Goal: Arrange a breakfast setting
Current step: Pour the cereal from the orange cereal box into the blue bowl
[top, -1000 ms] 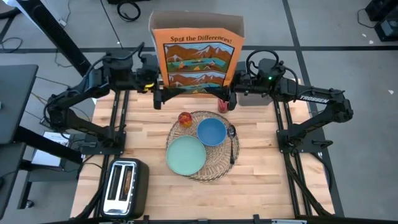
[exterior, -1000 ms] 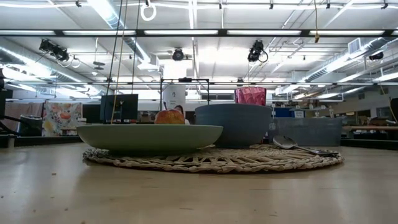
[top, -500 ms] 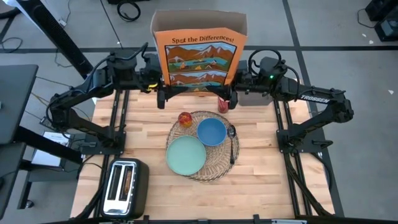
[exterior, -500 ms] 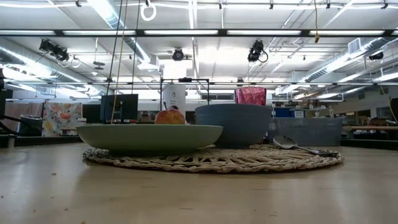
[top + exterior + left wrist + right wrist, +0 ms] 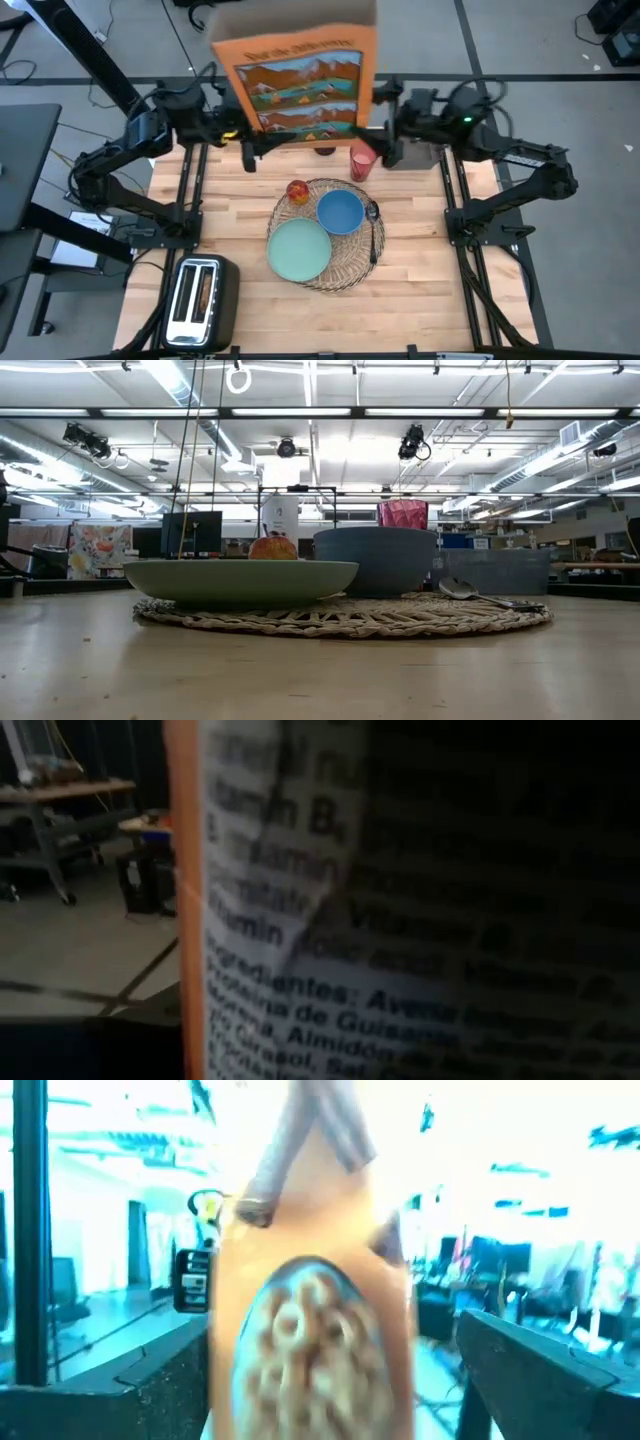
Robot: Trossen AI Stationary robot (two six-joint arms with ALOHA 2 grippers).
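The room is a wide industrial hall with long ceiling light strips, hanging cables and cameras, grey floor tiles, and desks and monitors far behind the pale butcher-block worktop (image 5: pixel 420 290). Held up over the far edge of that worktop, tilted toward the left arm's side, is the orange cereal box (image 5: pixel 298 72); its big face shows paired mountain-lake pictures under a heading too blurred to read here, and the left wrist view fills with its side panel (image 5: pixel 330 920), where Spanish print reads "Ingredientes: Avena" and "Almidón". The right wrist view shows the other narrow side (image 5: pixel 310 1320), orange with cereal rings pictured on it. The left tool (image 5: pixel 246 150) sits at the box's lower left corner and the right tool (image 5: pixel 384 146) at its lower right, one against each side; the left fingers are parted wide, the right ones almost fully, though whether those are still moving cannot be told. A silver toaster (image 5: pixel 200 297) stands at the near left corner. The round woven placemat (image 5: pixel 328 235) lies mid-worktop, carrying the pale teal plate (image 5: pixel 298 250), empty, and the smaller blue bowl (image 5: pixel 341 211), also empty, touching it. The translucent red cup (image 5: pixel 362 162) stands just beyond the mat, below the box. A dark spoon (image 5: pixel 374 232) lies on the mat beside the bowl, and the red apple (image 5: pixel 296 191) rests at the mat's far rim.
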